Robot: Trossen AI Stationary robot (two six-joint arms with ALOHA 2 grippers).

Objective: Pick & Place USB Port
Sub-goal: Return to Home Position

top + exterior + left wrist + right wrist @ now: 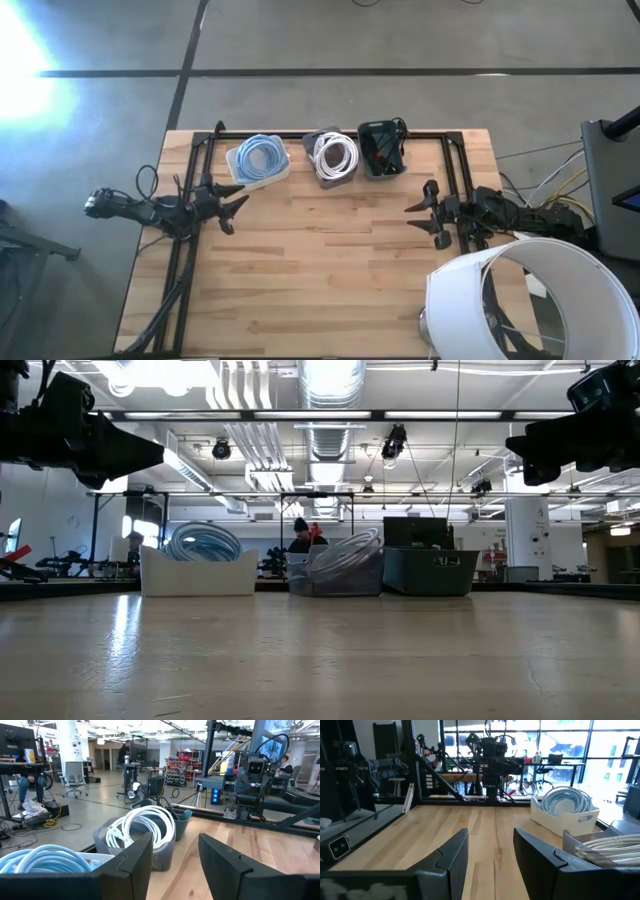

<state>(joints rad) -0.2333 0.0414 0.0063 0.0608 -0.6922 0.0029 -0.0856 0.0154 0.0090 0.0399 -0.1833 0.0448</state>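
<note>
Black USB cables [382,147] lie in the green bin [384,174], rightmost of the bins [258,178] at the tabletop's [330,270] back edge. Left tool [238,197] is open and empty over the left side. Right tool [412,216] is open and empty over the right side.

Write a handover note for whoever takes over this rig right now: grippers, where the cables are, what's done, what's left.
Left gripper: fingers open, empty, raised over the wooden table, left side, near the white plastic bin of light blue cables.
Right gripper: fingers open, empty, raised over the right side.
Black USB cables lie in the dark green bin at the far edge; white cables fill the clear bin beside it.
Done: no loose cable shows on the table.
Left: nothing.
</note>
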